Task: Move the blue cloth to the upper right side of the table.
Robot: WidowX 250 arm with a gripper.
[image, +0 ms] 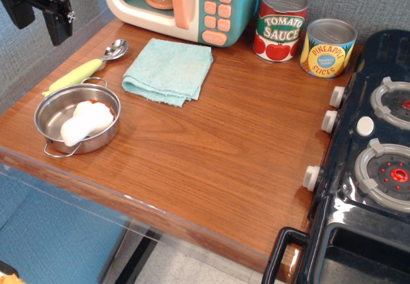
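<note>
Workspace: brown wood-grain table (211,156) with rounded front edge.

Gripper (40,16): upper left corner of view, above and beyond the table's left edge, well apart from every object. Black fingers pointing down, spread with a gap between them, holding nothing. Upper body cut off by the frame.

Blue cloth (169,70): folded, roughly square, pale aqua, lying flat on the table in the upper left-centre region. Far edge just in front of the toy microwave (186,5). Near edge fuzzy and slightly uneven. Untouched by the gripper.

Toy microwave: cream and teal, at the back of the table, door with pink handle, pink keypad buttons on the right panel, orange plate visible inside.

Steel bowl (75,118): left of the cloth, near the table's left front edge, two wire handles, containing a white item and a red-orange item. Exact identity of contents unclear.

Spoon (86,67): yellow-green handle, metal scoop, lying diagonally between bowl and microwave, scoop end toward the back, near the cloth's left edge but apart from it.

Tomato sauce can (280,25) and pineapple slices can (327,48): upright, side by side at the upper right of the table, well apart from the cloth.

Black toy stove (371,162): along the right side, white knobs facing the table, two burner rings on top.
</note>
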